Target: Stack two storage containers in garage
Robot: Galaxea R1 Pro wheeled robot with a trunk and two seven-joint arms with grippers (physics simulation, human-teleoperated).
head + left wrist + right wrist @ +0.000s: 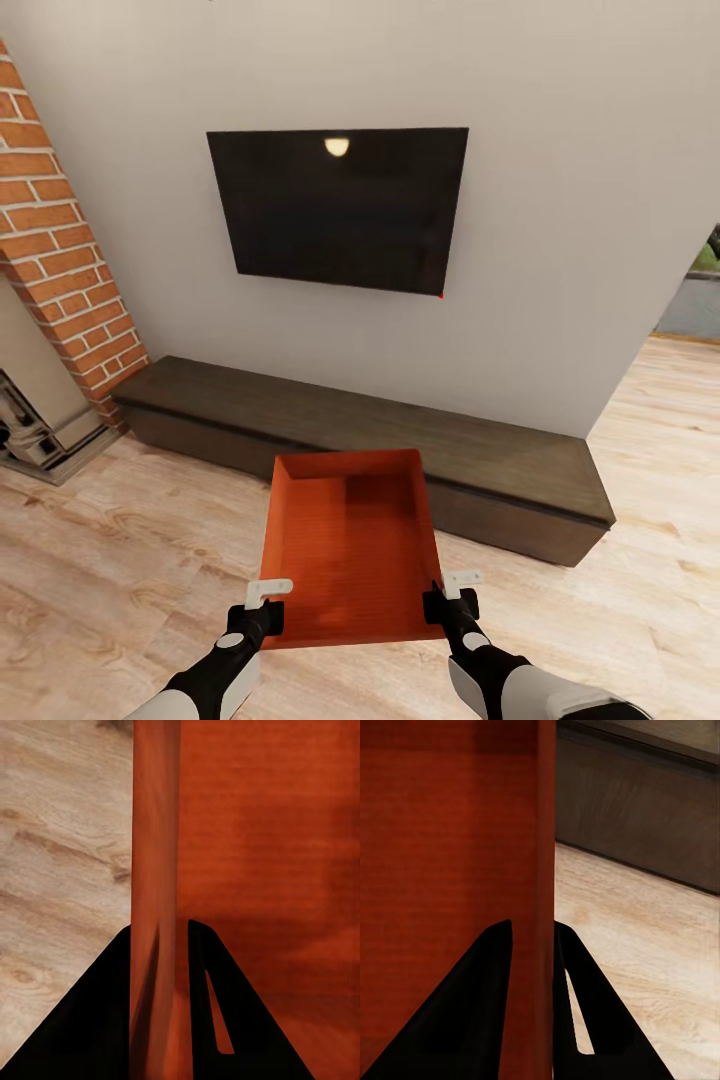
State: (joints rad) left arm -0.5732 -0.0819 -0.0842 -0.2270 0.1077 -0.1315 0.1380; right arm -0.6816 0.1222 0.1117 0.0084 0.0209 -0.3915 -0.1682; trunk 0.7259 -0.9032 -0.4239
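Observation:
One orange-red storage container [350, 545], open side up and empty, hangs in front of me above the light wood plank floor [120, 560] of the living room. My left gripper [262, 605] is shut on its left wall near the front corner; the left wrist view has that wall [154, 870] pinched between two black fingers [217, 1020]. My right gripper [448, 598] is shut on the right wall, which stands between the black fingers [472, 1012] in the right wrist view, the container wall [544, 832] running ahead. The second container is out of view.
A low dark wood TV bench [480, 460] runs along the white wall just beyond the container, under a black wall TV [340, 205]. A red brick column [60, 260] and a grey unit [35, 420] stand at the left. Open floor and a doorway lie at the right [680, 400].

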